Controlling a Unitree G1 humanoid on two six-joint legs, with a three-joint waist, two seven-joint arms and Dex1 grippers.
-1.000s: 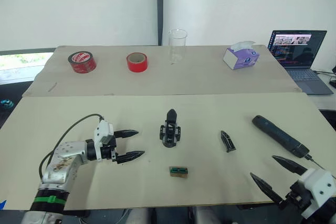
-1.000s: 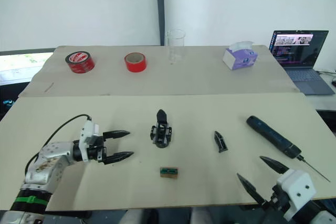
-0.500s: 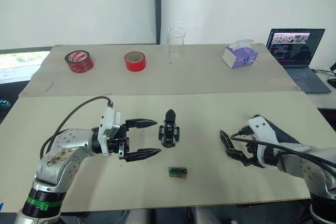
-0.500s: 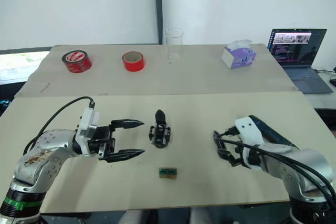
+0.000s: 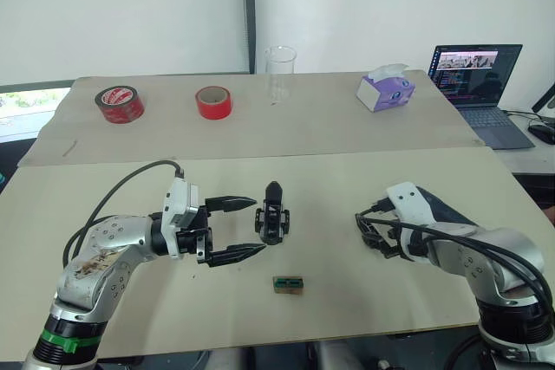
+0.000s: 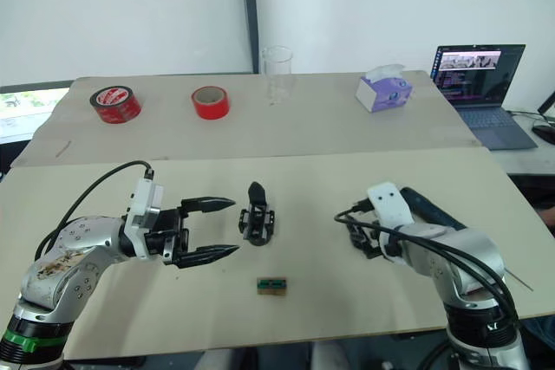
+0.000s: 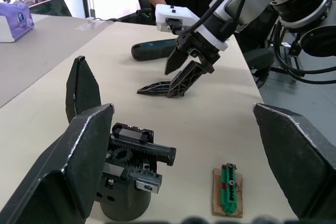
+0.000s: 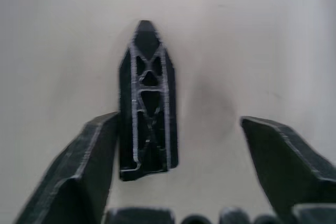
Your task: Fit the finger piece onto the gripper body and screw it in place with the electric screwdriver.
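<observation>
Black right gripper (image 8: 173, 145) gapes around finger piece (image 8: 147, 103); one finger touching.

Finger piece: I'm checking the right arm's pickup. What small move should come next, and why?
Probably shut the right gripper on the finger piece. The piece lies flat on the table between the open fingers, against one finger with a gap to the other.

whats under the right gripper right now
The finger piece lies flat on the table, between the right gripper's open fingers. Whether either finger touches it cannot be seen.
</observation>
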